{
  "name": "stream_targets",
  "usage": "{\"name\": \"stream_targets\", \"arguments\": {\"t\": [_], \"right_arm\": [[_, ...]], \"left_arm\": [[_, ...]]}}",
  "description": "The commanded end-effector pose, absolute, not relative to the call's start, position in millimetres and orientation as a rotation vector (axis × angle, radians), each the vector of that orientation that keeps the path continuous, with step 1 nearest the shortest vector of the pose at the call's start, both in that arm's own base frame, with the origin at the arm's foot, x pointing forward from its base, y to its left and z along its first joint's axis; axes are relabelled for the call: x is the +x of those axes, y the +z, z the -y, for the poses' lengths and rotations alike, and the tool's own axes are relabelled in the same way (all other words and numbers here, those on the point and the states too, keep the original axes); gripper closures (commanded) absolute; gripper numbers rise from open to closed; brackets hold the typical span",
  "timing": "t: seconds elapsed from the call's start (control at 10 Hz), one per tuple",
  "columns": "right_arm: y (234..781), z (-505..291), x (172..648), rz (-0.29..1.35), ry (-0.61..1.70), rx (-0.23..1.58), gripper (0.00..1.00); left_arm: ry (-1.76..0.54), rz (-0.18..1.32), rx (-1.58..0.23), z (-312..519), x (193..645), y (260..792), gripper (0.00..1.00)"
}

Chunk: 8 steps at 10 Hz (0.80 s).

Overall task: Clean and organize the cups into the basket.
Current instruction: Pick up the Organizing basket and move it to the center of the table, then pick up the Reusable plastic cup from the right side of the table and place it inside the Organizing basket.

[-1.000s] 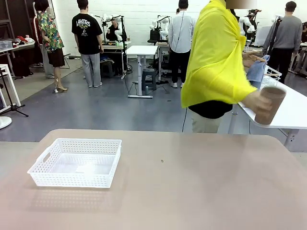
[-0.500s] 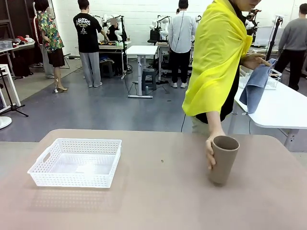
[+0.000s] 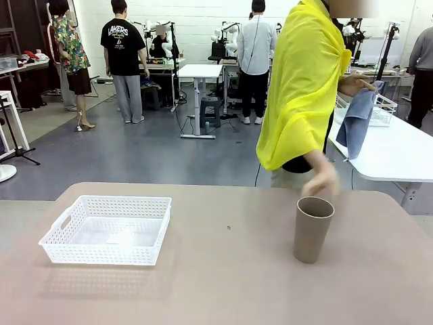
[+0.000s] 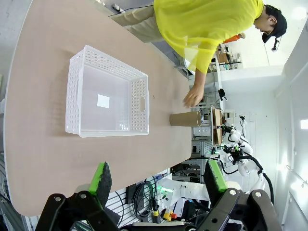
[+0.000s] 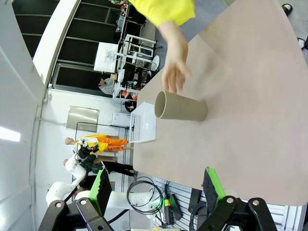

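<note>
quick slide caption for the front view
A person's hand hovers just above an upright tan cup on the table, with the white basket well apart to its left.

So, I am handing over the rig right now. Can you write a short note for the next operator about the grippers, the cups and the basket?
Left gripper: open, holding nothing.
Right gripper: open, holding nothing.
Person's hand: just above the tan cup, not gripping it. The other hand holds a blue cloth.
The cup stands upright, mouth up, on the right part of the table. The basket sits on the left part, with no cup inside.
Done: no cup in the basket yet.
Left: put this cup into the basket.
</note>
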State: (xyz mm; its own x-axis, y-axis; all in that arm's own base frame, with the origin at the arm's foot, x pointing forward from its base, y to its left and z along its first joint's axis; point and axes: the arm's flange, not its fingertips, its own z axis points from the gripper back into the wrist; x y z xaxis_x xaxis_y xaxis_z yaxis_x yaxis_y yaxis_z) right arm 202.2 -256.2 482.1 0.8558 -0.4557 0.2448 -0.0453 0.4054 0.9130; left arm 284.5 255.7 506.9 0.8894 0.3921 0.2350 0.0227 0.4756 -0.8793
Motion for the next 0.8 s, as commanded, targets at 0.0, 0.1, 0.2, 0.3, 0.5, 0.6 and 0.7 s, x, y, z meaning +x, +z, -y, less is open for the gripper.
{"name": "stream_targets", "arguments": {"t": [0.0, 0.1, 0.2, 0.3, 0.5, 0.6, 0.7], "right_arm": [[482.1, 256.2, 202.2, 0.506, -0.273, 1.135, 0.0], [479.0, 248.6, 207.9, 0.565, -0.12, 1.103, 0.0], [474.2, 239.4, 210.9, 0.567, 0.219, 1.073, 0.0], [471.3, 231.3, 216.4, 0.542, 0.503, 1.067, 0.0], [461.9, 223.9, 240.4, 0.592, 0.832, 0.929, 0.0], [456.6, 220.2, 250.6, 0.626, 0.942, 0.858, 0.0], [450.4, 215.0, 260.5, 0.678, 0.978, 0.779, 0.0]], "left_arm": [[0.235, 0.44, -1.059, -255.7, 284.5, 506.9, 0.0], [0.182, 0.463, -0.946, -251.7, 292.7, 512.1, 0.0], [0.138, 0.423, -0.833, -243.3, 300.0, 522.5, 0.0], [0.111, 0.435, -0.725, -235.6, 308.6, 537.4, 0.0], [0.011, 0.411, -0.531, -211.8, 322.3, 559.6, 0.0], [0.011, 0.392, -0.449, -199.6, 334.9, 563.7, 0.0], [0.035, 0.379, -0.371, -186.3, 349.2, 564.0, 0.0]]}}
